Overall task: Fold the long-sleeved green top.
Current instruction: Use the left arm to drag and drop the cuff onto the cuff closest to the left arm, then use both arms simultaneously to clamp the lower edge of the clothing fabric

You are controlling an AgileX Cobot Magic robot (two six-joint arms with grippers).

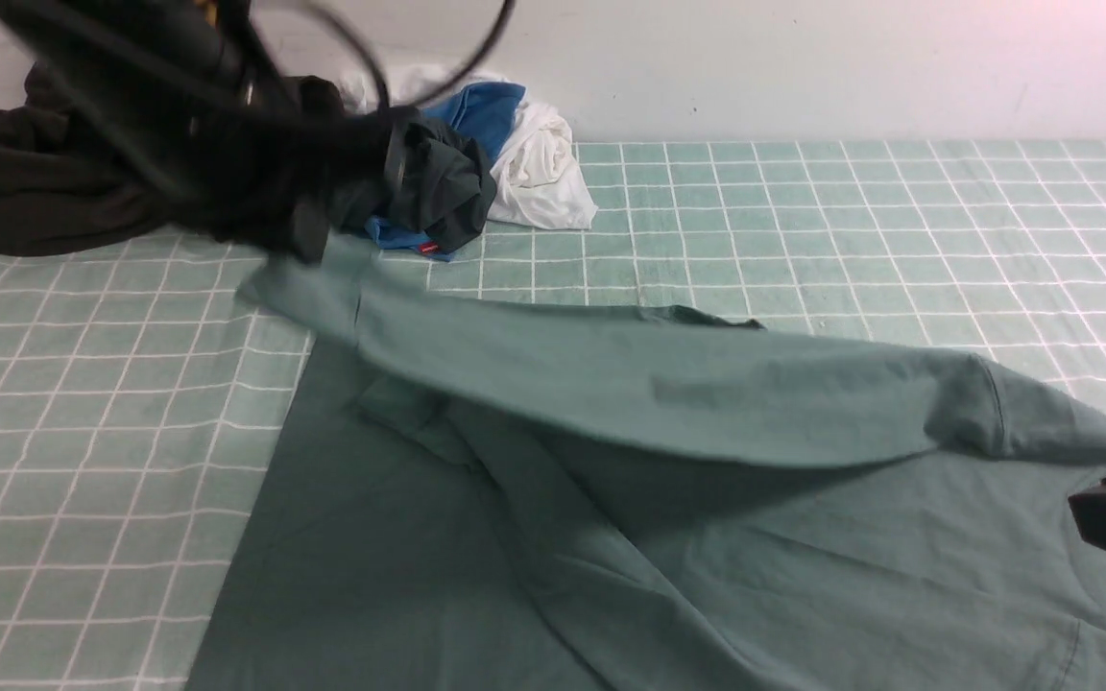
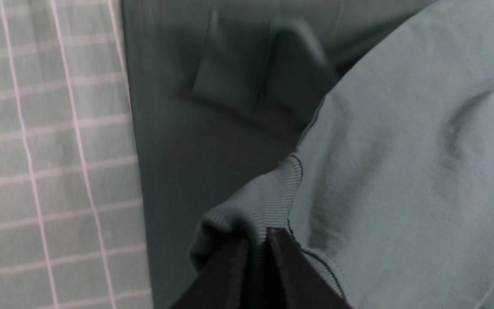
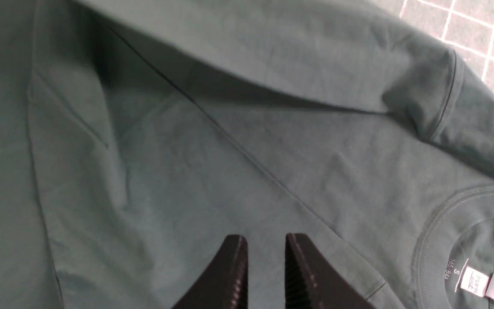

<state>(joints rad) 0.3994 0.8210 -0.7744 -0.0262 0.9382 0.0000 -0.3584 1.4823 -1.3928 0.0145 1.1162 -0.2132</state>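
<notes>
While the black left gripper [image 2: 268, 234] held the cuff of one sleeve [image 1: 553, 355] clamped between its fingers, that sleeve was raised and stretched across the large, plain sage-green cotton long-sleeved top [image 1: 371, 537]. The top lay spread over the green cloth with a white grid [image 1: 803, 240] that covered the work surface, reaching the near edge of the front view. A fold of fabric ran diagonally over its body, beneath the lifted sleeve.

The black right gripper [image 3: 266, 236] hovered over the top with its fingertips apart and nothing between them. In the right wrist view, the ribbed crew neck [image 3: 428, 231] and its small white label [image 3: 474, 281] lay face up.

Beyond the top, in a heap, were a bulky black-brown garment [image 1: 44, 192], a crumpled blackish-green garment [image 1: 452, 182], a blue cloth [image 1: 488, 115] and a white cloth [image 1: 543, 173]. In the front view, the left arm [image 1: 188, 106] was blurred and partly hid the heap.
</notes>
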